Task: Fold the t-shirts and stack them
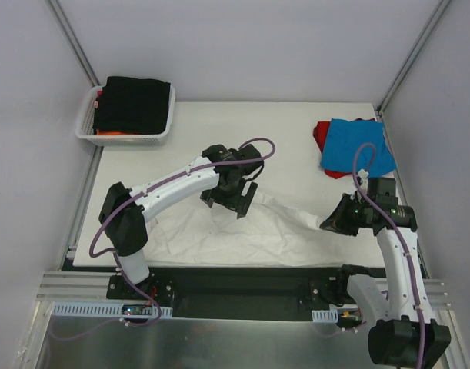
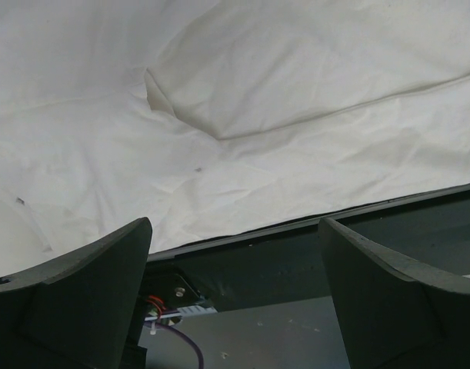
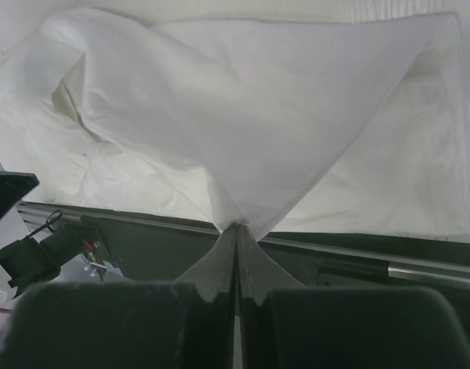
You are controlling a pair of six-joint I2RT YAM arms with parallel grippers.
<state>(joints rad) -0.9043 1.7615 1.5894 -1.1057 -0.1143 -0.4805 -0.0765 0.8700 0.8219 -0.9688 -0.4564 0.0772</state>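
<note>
1. the white t-shirt (image 1: 242, 234) lies spread and creased over the near half of the surface (image 1: 242, 127), its near hem along the near edge.
2. one part of the shirt on its right side is lifted off the surface. there the cloth rises in a taut, tent-like peak (image 3: 258, 115) that narrows into the right jaws.
3. the right jaws are clenched on that pinch of white cloth, their pads pressed together with the fabric between them. the right arm (image 1: 400, 250) reaches in from the near right.
4. the left jaws are released, spread wide above the middle of the shirt with nothing between them. in the left wrist view only wrinkled white fabric (image 2: 296, 100) and the surface's near edge show past them.
5. the left arm (image 1: 173, 188) stretches from its base at the near left toward the middle of the surface.
6. at the far right corner a folded blue t-shirt (image 1: 358, 146) lies on top of a red t-shirt (image 1: 321, 134), well apart from the white one.
7. at the far left corner a white lattice basket (image 1: 85, 127) holds a folded black t-shirt (image 1: 135, 104) on top of an orange t-shirt (image 1: 111, 132).
</note>
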